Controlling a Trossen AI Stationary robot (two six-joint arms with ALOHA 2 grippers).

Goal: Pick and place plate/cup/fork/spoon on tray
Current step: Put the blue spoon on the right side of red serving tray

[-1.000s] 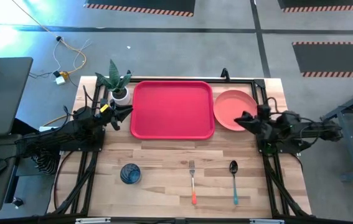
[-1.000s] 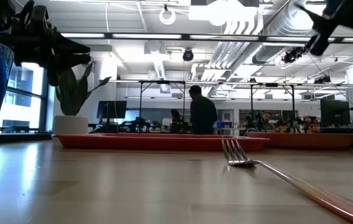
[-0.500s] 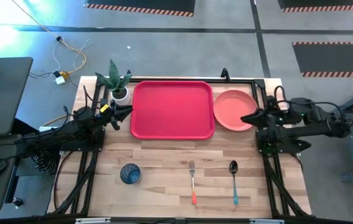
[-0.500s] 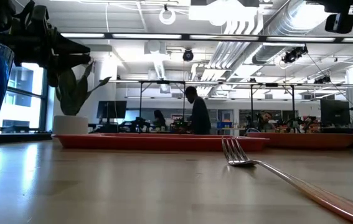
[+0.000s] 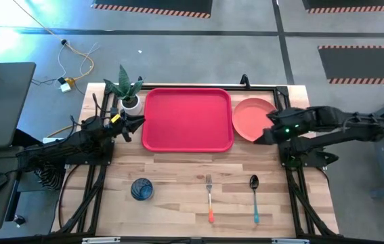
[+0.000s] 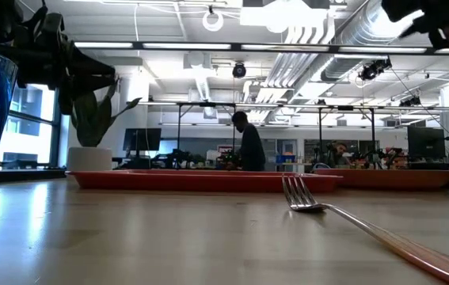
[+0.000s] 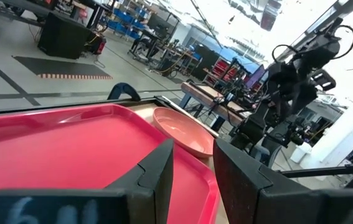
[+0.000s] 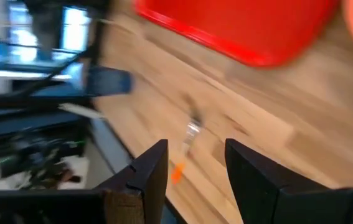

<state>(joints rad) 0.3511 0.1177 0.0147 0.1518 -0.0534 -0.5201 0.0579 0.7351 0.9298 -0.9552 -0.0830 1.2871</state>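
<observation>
The red tray (image 5: 187, 118) lies at the table's far middle. The salmon plate (image 5: 249, 116) rests flat just right of it. The blue cup (image 5: 141, 188) stands near the left front. The fork (image 5: 209, 198) with the orange handle and the spoon (image 5: 254, 198) with the teal handle lie side by side near the front edge. My left gripper (image 5: 137, 125) is open and empty at the tray's left edge; its wrist view looks across the tray (image 7: 70, 137) to the plate (image 7: 185, 127). My right gripper (image 5: 259, 137) is open and empty above the plate's near right edge; its wrist view (image 8: 192, 171) looks down on the fork (image 8: 187, 140).
A white pot with a green plant (image 5: 128, 95) stands at the far left corner beside the tray. Black frame rails run along the table's left and right sides. Bare wood lies between the tray and the cutlery. A person (image 6: 248, 146) stands in the room behind.
My right arm has stretched out from its folded pose and lowered its gripper. Its gripper has stayed over the plate's near right edge and shifted a little toward the table's near edge. The left arm and all the objects have kept still.
</observation>
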